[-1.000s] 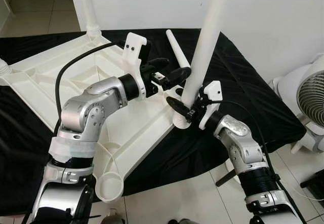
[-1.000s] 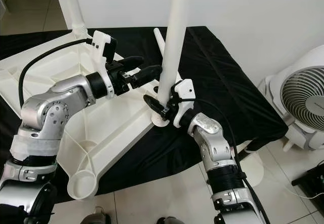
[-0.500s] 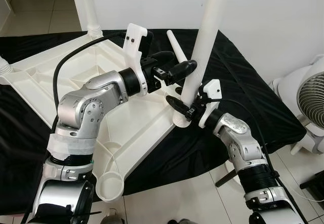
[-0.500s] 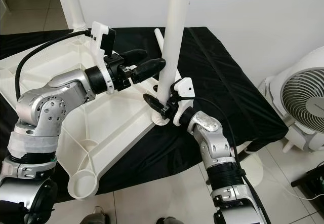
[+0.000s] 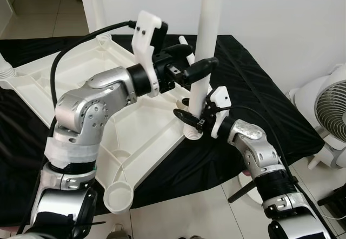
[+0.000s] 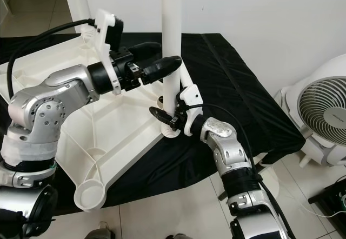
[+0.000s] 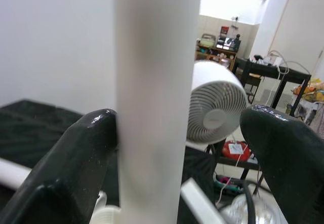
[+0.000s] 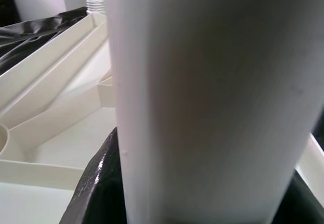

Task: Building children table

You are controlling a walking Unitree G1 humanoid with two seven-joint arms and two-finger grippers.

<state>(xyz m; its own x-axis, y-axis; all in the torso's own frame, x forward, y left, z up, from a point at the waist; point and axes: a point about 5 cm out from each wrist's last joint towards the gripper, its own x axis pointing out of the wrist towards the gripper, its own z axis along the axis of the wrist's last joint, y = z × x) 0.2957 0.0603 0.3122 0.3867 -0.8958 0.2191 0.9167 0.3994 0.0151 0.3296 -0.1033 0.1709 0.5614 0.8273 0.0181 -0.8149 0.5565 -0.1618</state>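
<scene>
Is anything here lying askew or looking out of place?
One thing: a loose white table leg lies at a slant behind the leg being fitted, and the far corner leg stands upright. The right gripper clamps the fitted leg near its socket. Nothing looks damaged.

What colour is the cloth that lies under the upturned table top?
Black. The cloth shows best in the right eye view, beneath the white table top.

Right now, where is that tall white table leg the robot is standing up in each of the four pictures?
Left eye view: the table leg rises right of centre, the left gripper around it.
Right eye view: just left of centre.
Left wrist view: a broad white post against one finger.
Right wrist view: close up.
Shared landmark: the white fan, also behind the leg in the left wrist view.
</scene>
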